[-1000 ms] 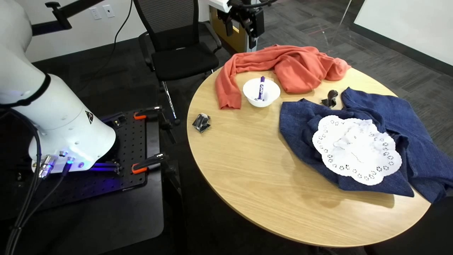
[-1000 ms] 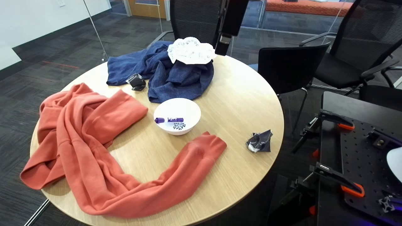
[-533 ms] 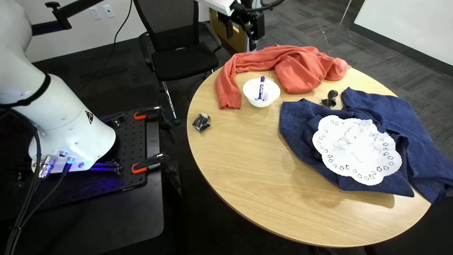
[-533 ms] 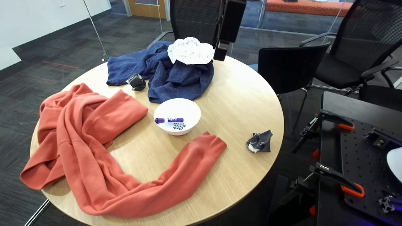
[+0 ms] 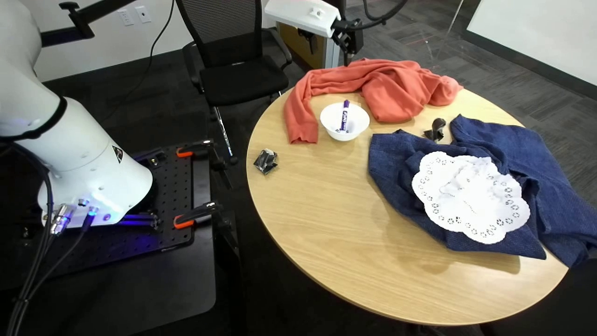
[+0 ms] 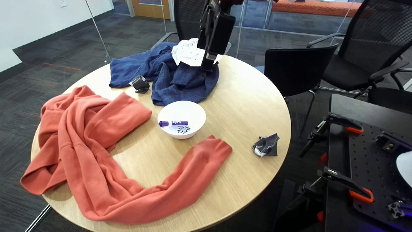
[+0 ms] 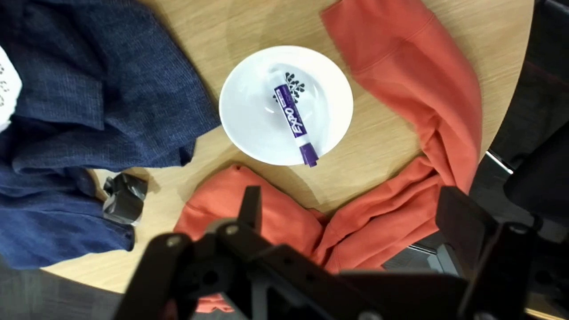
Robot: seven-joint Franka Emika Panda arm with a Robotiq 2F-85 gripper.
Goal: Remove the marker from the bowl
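Table: round, topped in pale wood.
Sweatshirt: orange-red, rumpled, covering part of the table's edge.
Denim: dark blue, heaped in folds, reaching past the edge in an exterior view.
Doily: white, scalloped, its border pierced, lying on the denim with its middle creased.
Black lump: irregular, glossy, beside the denim; whether they touch cannot be told.
Wrapper: dark and crumpled, near the table's rim, apart from the sweatshirt.
Chairs: black, several, near the table.
Bench: orange, at the top of an exterior view.
Carpet: dark grey.
Outlets: two, white.
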